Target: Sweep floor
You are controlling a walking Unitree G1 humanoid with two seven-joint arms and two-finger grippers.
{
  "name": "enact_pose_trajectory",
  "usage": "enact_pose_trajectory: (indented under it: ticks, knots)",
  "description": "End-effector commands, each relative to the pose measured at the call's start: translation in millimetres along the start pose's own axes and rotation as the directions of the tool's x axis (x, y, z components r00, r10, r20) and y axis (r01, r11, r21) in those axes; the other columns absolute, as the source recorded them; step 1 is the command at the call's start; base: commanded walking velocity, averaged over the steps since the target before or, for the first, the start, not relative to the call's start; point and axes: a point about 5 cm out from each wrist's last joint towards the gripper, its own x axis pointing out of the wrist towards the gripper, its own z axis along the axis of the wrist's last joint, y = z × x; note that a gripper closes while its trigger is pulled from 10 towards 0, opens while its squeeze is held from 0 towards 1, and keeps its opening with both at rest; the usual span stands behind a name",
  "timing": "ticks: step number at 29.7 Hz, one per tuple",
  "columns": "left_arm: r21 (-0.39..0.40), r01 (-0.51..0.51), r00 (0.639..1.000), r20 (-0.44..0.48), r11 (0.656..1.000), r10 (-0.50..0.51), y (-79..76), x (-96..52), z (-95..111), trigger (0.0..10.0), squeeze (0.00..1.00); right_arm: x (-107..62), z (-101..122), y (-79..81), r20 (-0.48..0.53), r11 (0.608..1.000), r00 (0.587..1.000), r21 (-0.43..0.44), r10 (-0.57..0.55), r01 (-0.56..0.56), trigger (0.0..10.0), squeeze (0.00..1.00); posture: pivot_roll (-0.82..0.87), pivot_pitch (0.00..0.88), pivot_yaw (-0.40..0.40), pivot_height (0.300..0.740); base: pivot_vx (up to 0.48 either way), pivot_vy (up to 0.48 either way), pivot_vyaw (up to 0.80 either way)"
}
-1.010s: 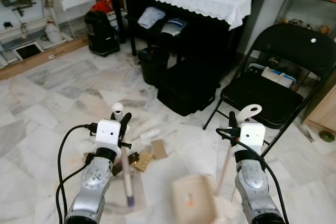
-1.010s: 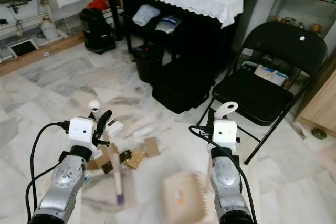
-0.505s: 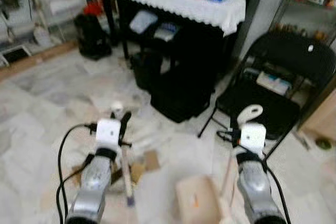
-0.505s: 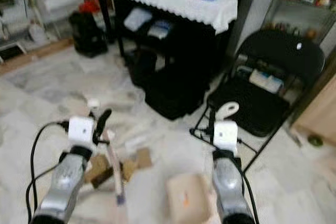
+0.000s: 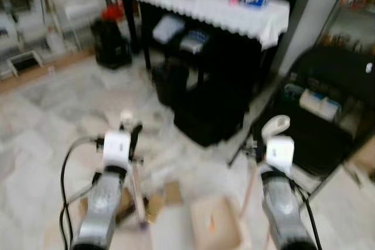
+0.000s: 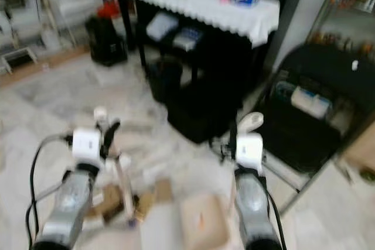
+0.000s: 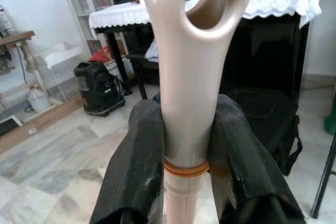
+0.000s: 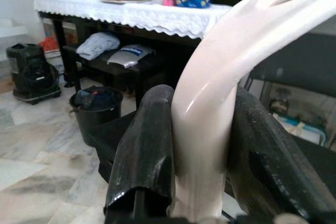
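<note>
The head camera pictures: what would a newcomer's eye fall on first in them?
First, the two silver arms low in the foreground: the left pincer is shut on a beige broom handle, and the right pincer is shut on a cream dustpan handle. Between the arms, the beige dustpan sits low on the marble floor, with cardboard scraps beside it. Behind stand a black table with a white lace cloth and a black folding chair on the right.

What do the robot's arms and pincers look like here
Both arms are silver metal, each ending in a white box-shaped wrist block. A black cable loops beside the left arm. The left pincer and right pincer each have two thick matte-black fingers.
</note>
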Motion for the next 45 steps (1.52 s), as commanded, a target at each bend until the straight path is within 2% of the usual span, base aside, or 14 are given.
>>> enact_pose_trajectory:
  ticks: [1, 22, 33, 45]
  knots:
    - [0.011, 0.003, 0.998, 0.063, 1.0, -0.004, -2.0, 5.6, 13.4, 10.0, 0.0, 3.7, 7.5, -6.3, 0.035, 1.0, 0.999, -0.013, -0.015, 0.015, 10.0, 0.0, 0.06, 0.0, 0.016, 0.74, 0.337, 0.0, 0.68]
    - [0.007, 0.017, 0.998, 0.056, 1.0, -0.017, -1.6, 3.8, 13.6, 10.0, 0.0, 2.2, 6.0, -5.7, 0.022, 1.0, 0.999, 0.014, -0.029, 0.028, 10.0, 0.0, 0.06, 0.0, 0.023, 0.74, 0.333, 0.0, 0.06]
    - [-0.015, 0.09, 0.996, 0.031, 0.996, -0.089, -8.7, -0.1, 11.2, 10.0, 0.0, 2.3, 3.6, -7.4, 0.01, 0.999, 0.999, 0.014, -0.04, 0.04, 10.0, 0.0, 0.07, 0.0, 0.032, 0.74, 0.0, 0.0, 0.0]
    - [-0.043, 0.148, 0.989, -0.015, 0.988, -0.149, -9.2, -4.3, 5.6, 10.0, 0.0, 3.3, -0.4, -10.8, -0.004, 0.998, 0.998, -0.005, -0.056, 0.056, 10.0, 0.0, 0.07, 0.0, 0.037, 0.74, 0.0, 0.0, 0.0]
